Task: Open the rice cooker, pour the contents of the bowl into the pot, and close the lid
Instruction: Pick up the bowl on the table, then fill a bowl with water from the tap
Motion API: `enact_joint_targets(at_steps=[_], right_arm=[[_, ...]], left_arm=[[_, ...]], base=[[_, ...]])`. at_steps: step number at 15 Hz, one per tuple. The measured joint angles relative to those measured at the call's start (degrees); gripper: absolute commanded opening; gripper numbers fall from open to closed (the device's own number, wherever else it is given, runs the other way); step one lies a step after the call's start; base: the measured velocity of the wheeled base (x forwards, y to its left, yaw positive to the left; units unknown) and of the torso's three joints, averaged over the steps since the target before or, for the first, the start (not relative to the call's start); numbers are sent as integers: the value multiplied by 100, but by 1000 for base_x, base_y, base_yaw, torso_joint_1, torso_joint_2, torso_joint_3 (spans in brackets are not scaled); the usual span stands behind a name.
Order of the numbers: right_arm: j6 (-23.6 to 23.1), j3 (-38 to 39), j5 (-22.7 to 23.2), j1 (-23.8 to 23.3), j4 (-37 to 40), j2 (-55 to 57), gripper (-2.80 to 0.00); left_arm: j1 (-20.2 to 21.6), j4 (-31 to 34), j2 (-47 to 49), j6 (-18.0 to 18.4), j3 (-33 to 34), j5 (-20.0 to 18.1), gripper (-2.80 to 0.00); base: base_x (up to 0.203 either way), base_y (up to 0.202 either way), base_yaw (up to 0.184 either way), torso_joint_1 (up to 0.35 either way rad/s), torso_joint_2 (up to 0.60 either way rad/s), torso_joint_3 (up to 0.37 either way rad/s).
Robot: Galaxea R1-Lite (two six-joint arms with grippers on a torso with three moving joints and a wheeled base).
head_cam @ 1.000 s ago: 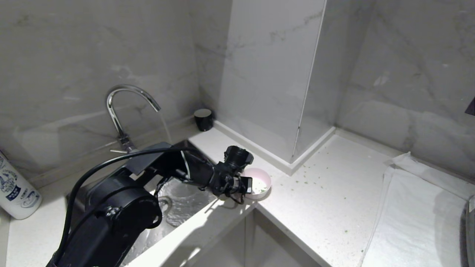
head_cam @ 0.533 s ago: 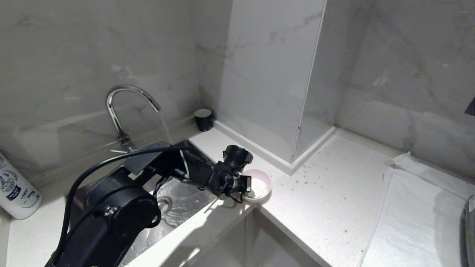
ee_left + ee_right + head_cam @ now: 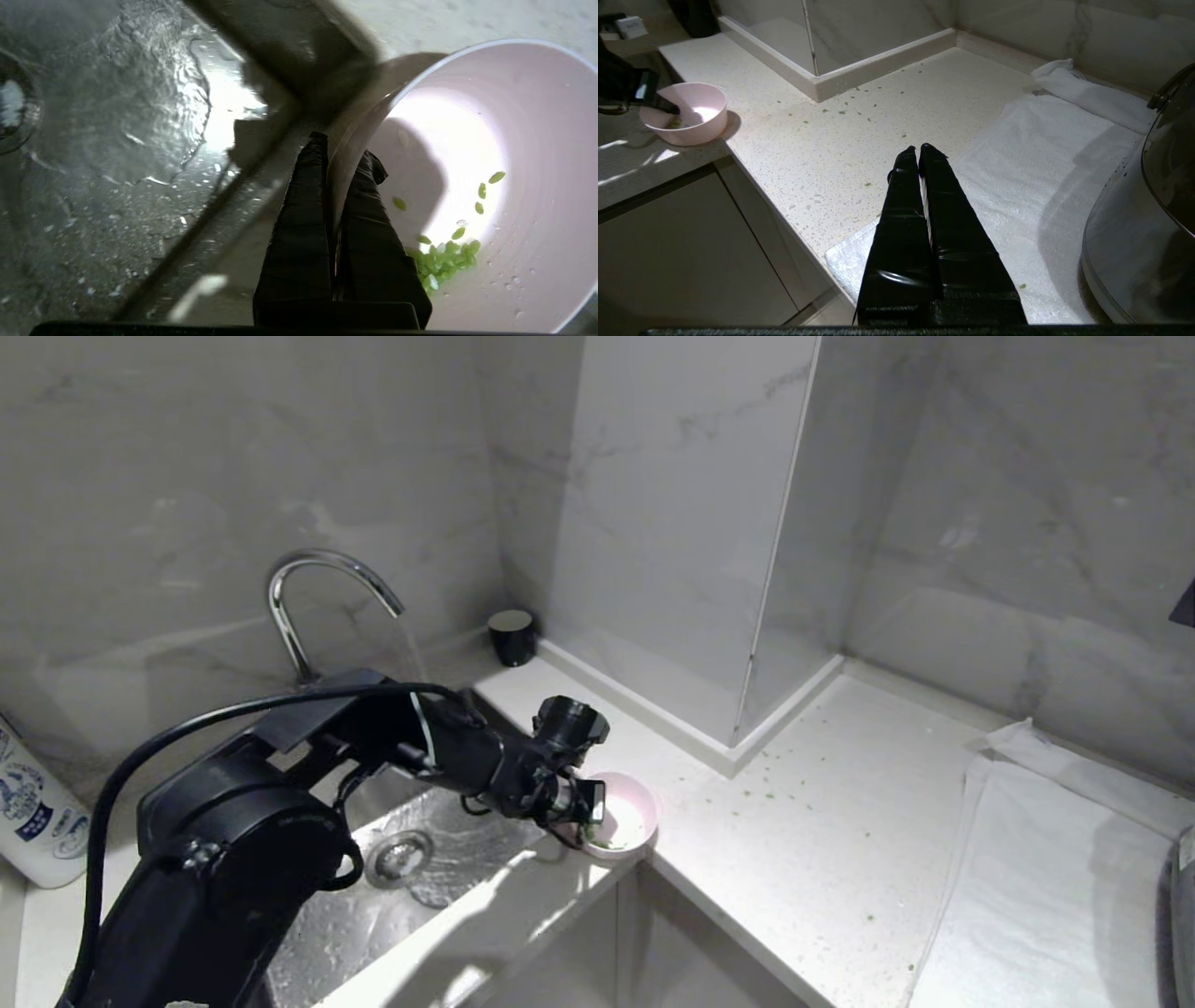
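Bowl (image 3: 624, 823) at the tabletop's (image 3: 822, 821) corner beside the sink (image 3: 439, 868), its rim pinched by the left gripper (image 3: 590, 812), one finger inside the wall and one outside. The bowl is tipped toward the gripper, and the green contents (image 3: 441, 263) are heaped on its low side by the inner finger. Water runs from the faucet (image 3: 317, 607) into the sink. The right gripper (image 3: 918, 148), fingers pressed together and empty, hangs over a white towel (image 3: 1041, 154) near the tabletop's front edge.
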Motion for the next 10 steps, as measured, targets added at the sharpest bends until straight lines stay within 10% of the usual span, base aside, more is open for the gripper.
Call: enact_joint_targets(at_steps=[10], right_arm=[[0,0,2,0,-1,0,-280]], left_arm=[[1382,-30,-431,-322,489,-872,-280]], base=[[0,0,0,0,0,0]])
